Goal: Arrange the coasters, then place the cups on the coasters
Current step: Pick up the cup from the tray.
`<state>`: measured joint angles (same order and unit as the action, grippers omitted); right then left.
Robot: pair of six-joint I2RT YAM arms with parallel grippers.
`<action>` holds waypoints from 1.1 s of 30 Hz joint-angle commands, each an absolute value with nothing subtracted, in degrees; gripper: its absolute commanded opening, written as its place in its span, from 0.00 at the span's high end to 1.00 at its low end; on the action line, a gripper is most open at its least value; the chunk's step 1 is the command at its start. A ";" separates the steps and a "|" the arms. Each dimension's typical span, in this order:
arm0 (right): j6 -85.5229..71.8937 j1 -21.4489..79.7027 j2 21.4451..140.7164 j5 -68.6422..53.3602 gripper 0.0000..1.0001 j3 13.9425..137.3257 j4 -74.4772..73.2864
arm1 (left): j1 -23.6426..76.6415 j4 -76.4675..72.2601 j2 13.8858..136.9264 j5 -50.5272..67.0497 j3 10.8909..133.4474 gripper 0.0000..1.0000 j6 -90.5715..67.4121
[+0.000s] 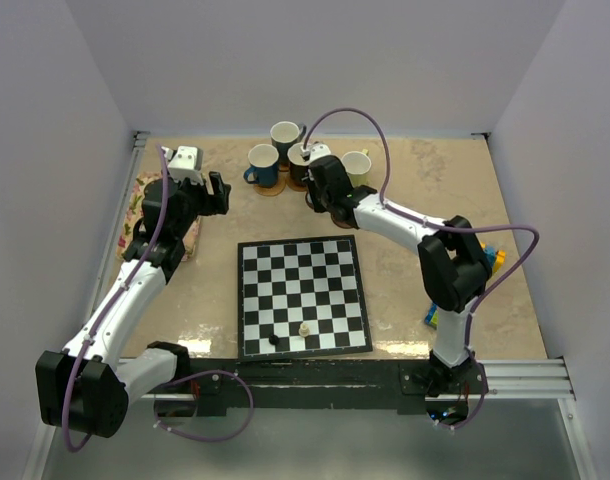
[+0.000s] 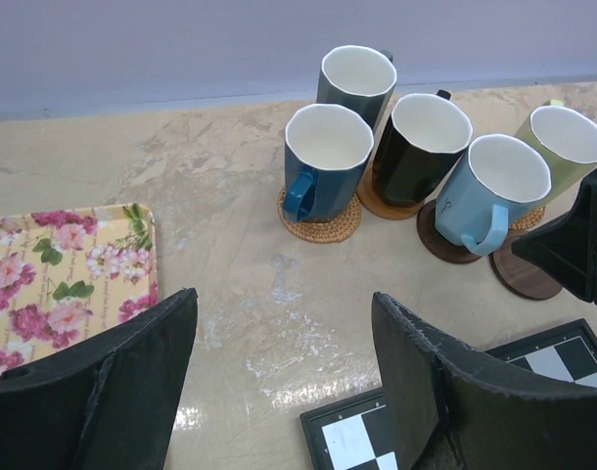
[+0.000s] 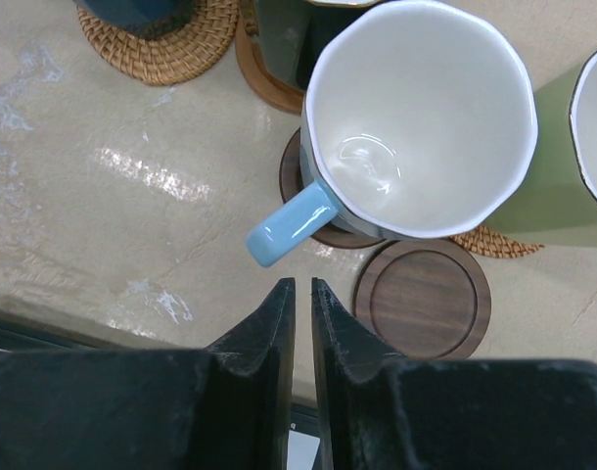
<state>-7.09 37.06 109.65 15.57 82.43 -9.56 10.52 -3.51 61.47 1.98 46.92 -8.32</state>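
Observation:
Several cups stand at the back of the table. In the left wrist view the dark blue cup (image 2: 323, 162) sits on a woven coaster (image 2: 320, 223), with the teal cup (image 2: 355, 83) behind it. The black cup (image 2: 423, 147), the light blue cup (image 2: 492, 191) and the pale green cup (image 2: 563, 147) each rest on a coaster. One dark wooden coaster (image 3: 423, 299) lies bare. My right gripper (image 3: 302, 284) is shut on nothing, just short of the light blue cup's handle (image 3: 291, 223). Over bare table, my left gripper (image 2: 284, 323) stands open and empty.
A black-and-white chessboard (image 1: 303, 297) with two pieces lies in the middle of the table. A floral mat (image 1: 150, 200) lies at the left edge under my left arm. Coloured toy bricks (image 1: 495, 260) sit at the right behind my right arm.

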 commanded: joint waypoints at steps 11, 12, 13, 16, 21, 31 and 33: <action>-7.21 37.00 112.15 16.17 0.85 86.75 -6.33 | 10.02 -4.83 61.00 1.14 47.90 0.23 -7.30; -7.21 37.09 112.24 16.17 0.85 86.75 -6.15 | 10.02 -4.83 61.08 1.14 47.81 0.23 -7.29; -7.21 37.09 112.32 16.08 0.85 86.84 -5.89 | 10.02 -4.83 61.08 1.14 47.81 0.24 -7.38; -7.12 37.09 113.02 16.17 0.85 87.54 -6.15 | 10.02 -4.83 61.00 1.23 47.81 0.24 -7.29; -7.03 37.09 113.64 16.08 0.85 88.15 -5.89 | 10.02 -4.83 61.08 1.23 47.81 0.24 -7.29; -6.68 37.09 110.66 14.69 0.84 86.93 -6.24 | 9.93 -4.31 60.65 0.27 47.81 0.24 -7.12; -6.42 37.09 109.08 13.28 0.81 86.23 -6.33 | 9.93 -3.17 60.73 -2.87 48.07 0.23 -6.51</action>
